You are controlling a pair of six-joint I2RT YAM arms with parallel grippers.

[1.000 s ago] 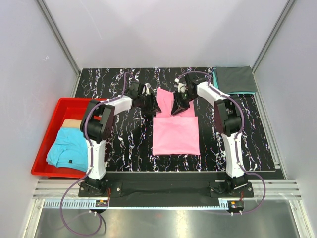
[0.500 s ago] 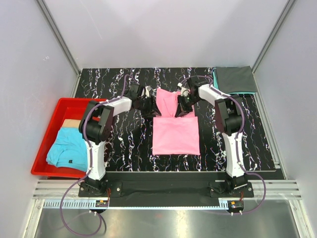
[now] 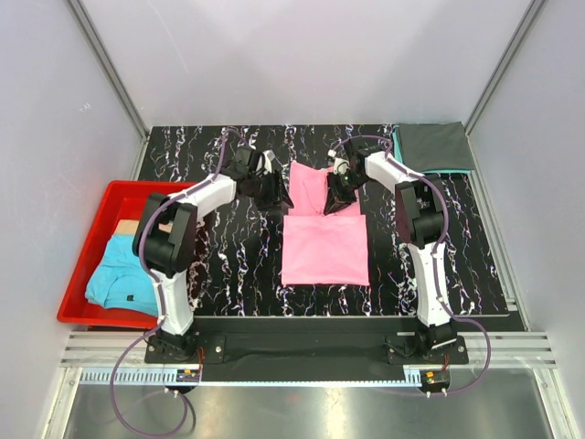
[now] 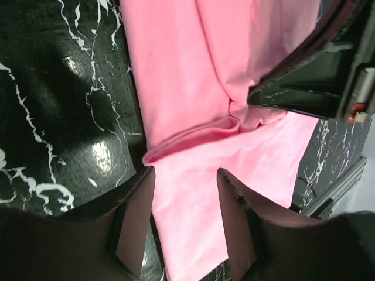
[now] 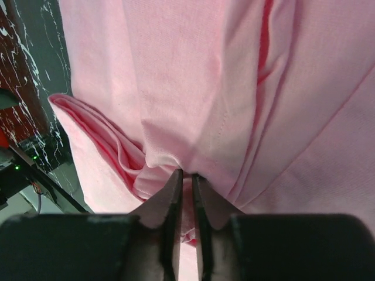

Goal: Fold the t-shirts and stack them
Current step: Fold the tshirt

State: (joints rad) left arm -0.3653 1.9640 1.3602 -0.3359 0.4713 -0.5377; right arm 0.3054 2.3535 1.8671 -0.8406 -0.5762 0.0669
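risk: skewed fold. right gripper (image 5: pixel 186 177) pinches thin bunch of pink t-shirt (image 3: pixel 324 247), mid table (image 3: pixel 228 265); left gripper (image 4: pixel 186 172) jaws spread, gripping nothing beside left edge. one-sided pull could drag cloth crooked, or pinch may slip.

Tips of my right claw (image 5: pixel 186 175) vanish in pink t-shirt (image 5: pixel 176 88) folds; dark grey t-shirt (image 3: pixel 435 146) mostly covers teal t-shirt (image 3: pixel 397 151).
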